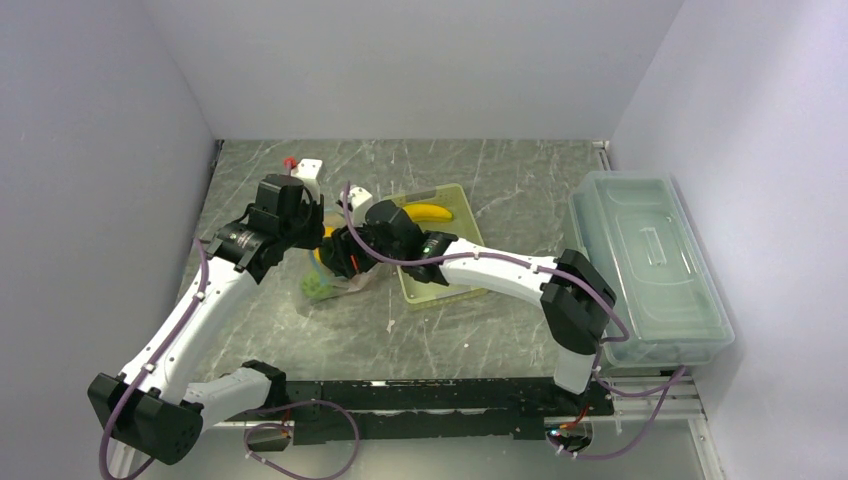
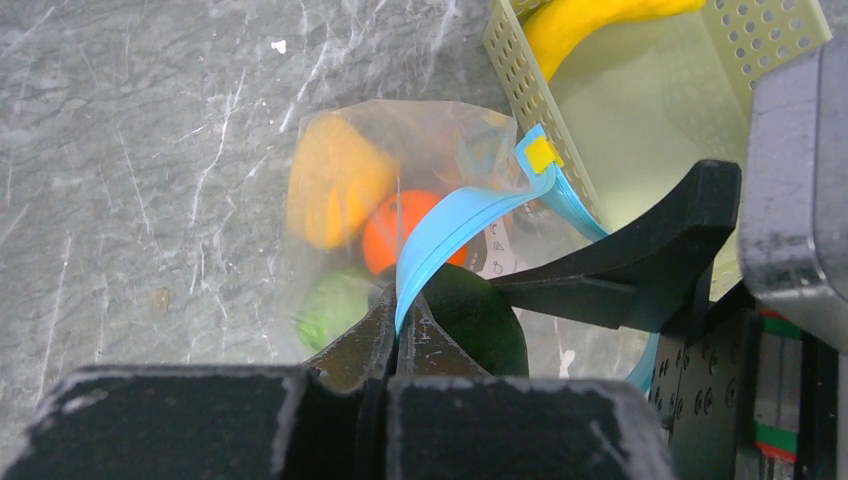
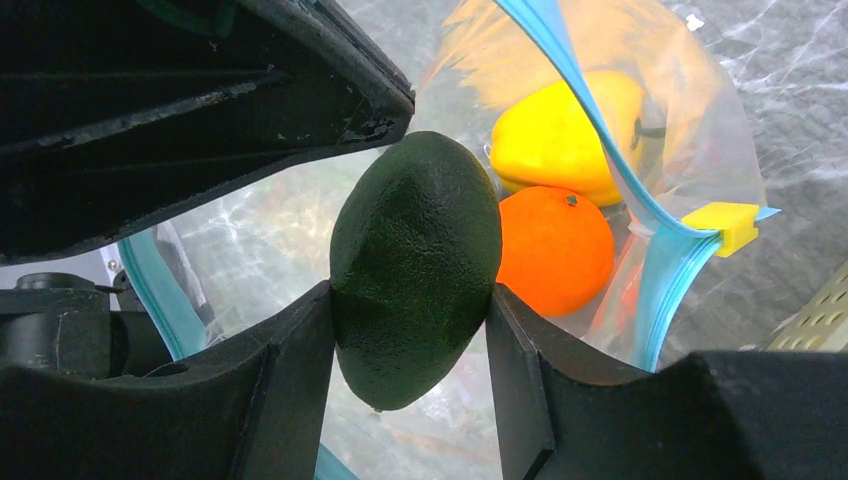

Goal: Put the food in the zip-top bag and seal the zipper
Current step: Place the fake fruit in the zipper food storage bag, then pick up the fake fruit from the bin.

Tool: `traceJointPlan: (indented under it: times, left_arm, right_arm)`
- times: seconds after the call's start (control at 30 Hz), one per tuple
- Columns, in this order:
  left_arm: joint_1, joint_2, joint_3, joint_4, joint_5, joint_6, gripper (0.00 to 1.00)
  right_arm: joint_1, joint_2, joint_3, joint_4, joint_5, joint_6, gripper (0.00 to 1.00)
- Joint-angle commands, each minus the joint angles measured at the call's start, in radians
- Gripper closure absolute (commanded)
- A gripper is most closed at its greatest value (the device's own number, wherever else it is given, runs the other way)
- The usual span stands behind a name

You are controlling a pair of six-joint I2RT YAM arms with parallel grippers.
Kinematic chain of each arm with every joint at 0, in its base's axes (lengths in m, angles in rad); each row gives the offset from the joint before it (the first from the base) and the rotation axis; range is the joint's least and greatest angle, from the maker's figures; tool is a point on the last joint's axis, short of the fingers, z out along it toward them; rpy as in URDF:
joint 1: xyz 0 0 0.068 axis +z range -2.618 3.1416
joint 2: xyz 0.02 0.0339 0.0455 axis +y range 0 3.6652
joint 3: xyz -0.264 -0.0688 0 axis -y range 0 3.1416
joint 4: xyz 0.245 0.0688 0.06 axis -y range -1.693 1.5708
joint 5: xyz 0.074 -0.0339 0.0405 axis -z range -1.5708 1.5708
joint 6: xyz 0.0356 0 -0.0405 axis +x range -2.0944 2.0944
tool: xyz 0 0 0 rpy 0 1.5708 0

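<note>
Right gripper (image 3: 408, 335): jaws part-spread, pinching a dark green avocado-shaped toy (image 3: 415, 250) by its flanks.
Avocado position: at the mouth of the zip-top bag (image 2: 440, 125), between the two lips and not yet resting on the contents.
Left gripper (image 2: 398, 335): fingers pressed together on the zipper (image 2: 450, 225), holding one lip of the bag up so that the mouth gapes.
Slider tab (image 3: 725, 222): yellow, at the end of the zipper on the far side of the bag mouth from the left gripper.
Bag contents: yellow-orange pepper (image 2: 335, 180), orange-red round fruit (image 2: 395, 230) and green ball (image 2: 335, 315), all lying inside the bag.
Outside the bag: one banana (image 2: 590, 25), in the perforated basket (image 2: 520, 75) just beside the bag.
Step in hand: loading; zipper unsealed.
Next move, as judged: go on spreading the jaws to let the avocado drop into the bag. The left grip must hold the lip up meanwhile.
Remaining: banana, then sealing.
</note>
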Motion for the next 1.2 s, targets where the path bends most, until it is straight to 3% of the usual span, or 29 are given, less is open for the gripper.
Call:
traceJointPlan:
  times: [0.0, 0.17, 0.33, 0.9, 1.17]
  left_arm:
    - [-0.005, -0.011, 0.001, 0.013, 0.004, 0.014, 1.0]
    - [-0.005, -0.011, 0.002, 0.013, 0.004, 0.014, 1.0]
    - [-0.006, -0.012, 0.001, 0.014, 0.003, 0.015, 1.0]
    - [-0.006, -0.007, 0.001, 0.015, 0.002, 0.014, 1.0]
    - [-0.006, -0.003, 0.002, 0.013, 0.003, 0.013, 1.0]
  right_arm:
    - [0.008, -0.012, 0.023, 0.017, -0.017, 0.01, 0.41]
    - [0.009, -0.023, 0.022, 0.01, -0.007, 0.004, 0.26]
    - [0.009, -0.037, 0.011, 0.004, 0.011, -0.002, 0.21]
    - [0.01, -0.264, -0.106, -0.009, 0.25, -0.053, 0.19]
    - [0.008, -0.358, -0.143, -0.057, 0.466, -0.062, 0.18]
